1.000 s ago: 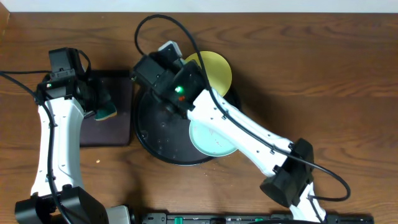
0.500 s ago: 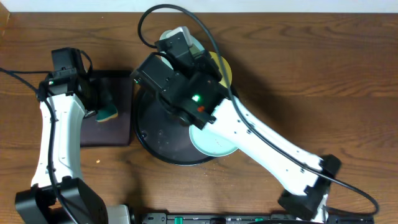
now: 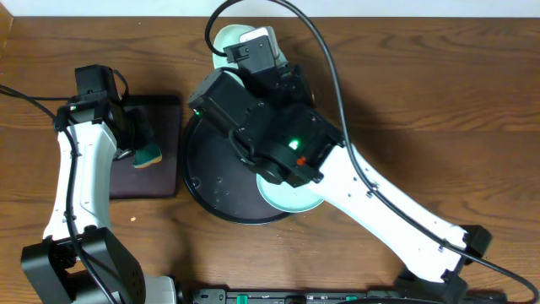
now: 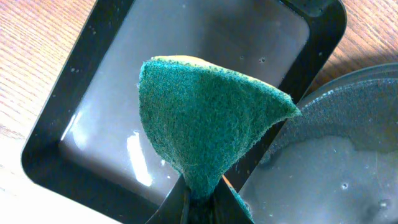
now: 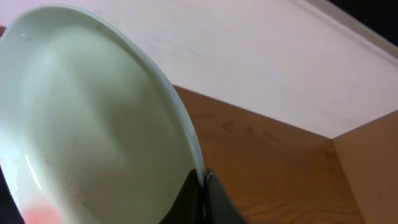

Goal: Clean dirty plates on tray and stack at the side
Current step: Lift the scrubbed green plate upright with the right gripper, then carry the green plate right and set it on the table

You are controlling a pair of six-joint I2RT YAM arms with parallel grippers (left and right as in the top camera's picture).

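Little looks done: the right end effector [image 5: 202,186] pinches a pale mint round plate [image 5: 93,137] by its rim at 12 o'clock of the round black tray [image 3: 215,177], a second mint plate [image 3: 291,201] waits at its 5 o'clock, and the left end effector [image 4: 200,202] clamps a green sponge [image 4: 205,124].

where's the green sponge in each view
overhead: sponge at left, over the rectangular tray.
left wrist: sponge fills the centre, above the same tray.
right wrist: not in it.
shared landmark: the rectangular tray, in overhead and left wrist.
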